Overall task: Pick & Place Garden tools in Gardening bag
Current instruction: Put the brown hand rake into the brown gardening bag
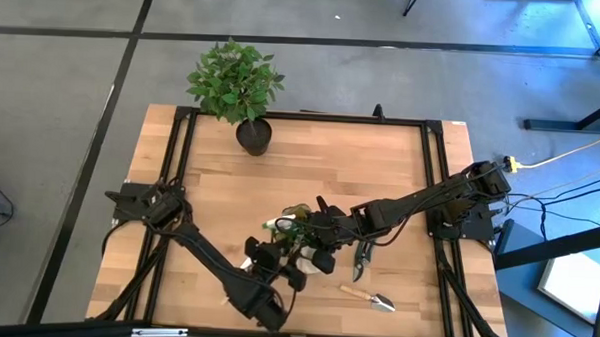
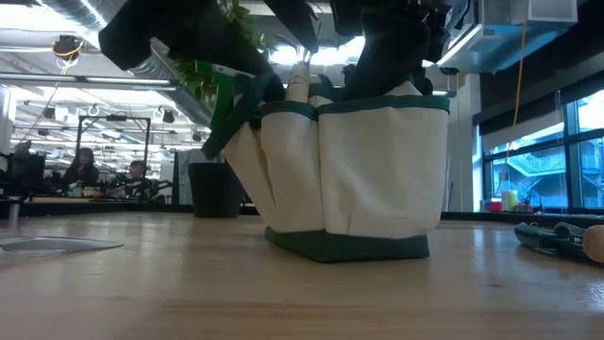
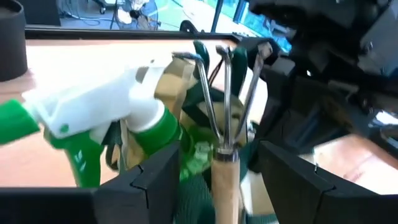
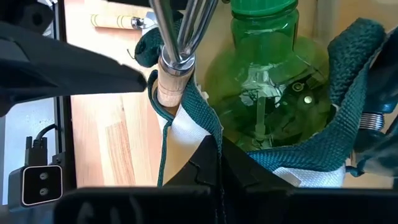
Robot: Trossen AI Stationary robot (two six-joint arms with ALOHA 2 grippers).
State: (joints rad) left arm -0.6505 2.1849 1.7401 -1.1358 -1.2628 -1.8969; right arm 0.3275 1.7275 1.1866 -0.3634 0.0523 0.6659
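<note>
The gardening bag [image 2: 359, 170], cream cloth with green trim, stands on the table's near middle [image 1: 303, 239]. A green spray bottle [image 4: 267, 81] with a white spray head stands inside it. Beside the bottle stands a wooden-handled fork [image 3: 227, 81], tines up. My left gripper [image 3: 221, 155] is open. Its fingers stand on either side of the fork's handle [image 3: 227, 186], with a gap on each side. My right gripper [image 4: 217, 155] is shut on the bag's rim. Dark-handled pruners [image 1: 362, 256] and a trowel [image 1: 371, 296] lie flat on the table to the bag's right. My right gripper pinches the bag's green woven rim trim [image 4: 208, 127] between its two shut fingers, close to the fork's handle [image 4: 171, 81]. It comes slanting down from the table's right side. The bag stays on the table on its base [image 2: 377, 247], leaning a little.
A leafy plant in a black pot [image 1: 241, 86] stands at the table's far edge, left of the middle. A black frame [image 1: 302, 117] runs round the tabletop. Bare wood lies between the plant and the bag. People sit at desks in the room behind [image 2: 85, 170].
</note>
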